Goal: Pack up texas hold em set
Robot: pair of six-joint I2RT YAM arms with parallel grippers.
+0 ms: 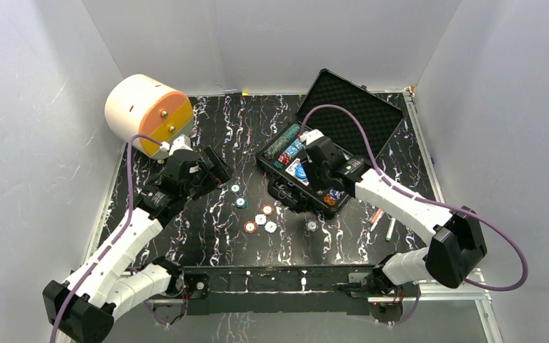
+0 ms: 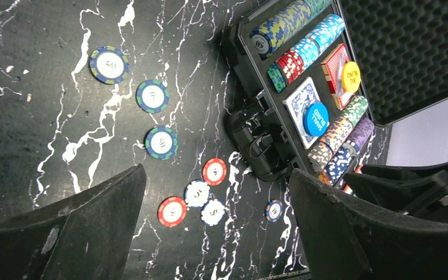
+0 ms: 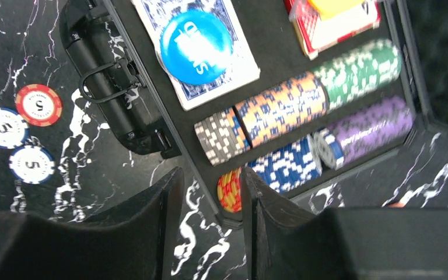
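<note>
Left hand (image 2: 216,175): wide open, empty, hanging above the loose chips (image 2: 197,193). Reds, whites and blue-green ones are scattered on the bench (image 2: 29,146) below and ahead of its fingers. Right hand (image 3: 211,175): fingers partly apart, gripping nothing, over the near edge of the open black case (image 3: 280,52). An orange chip stack (image 3: 228,189) sits right under the gap. Ahead of that hand, inside the case: chip rows (image 3: 280,108), a blue deck (image 3: 233,70) with a blue button (image 3: 195,46) on top, and a red deck (image 3: 338,32).
</note>
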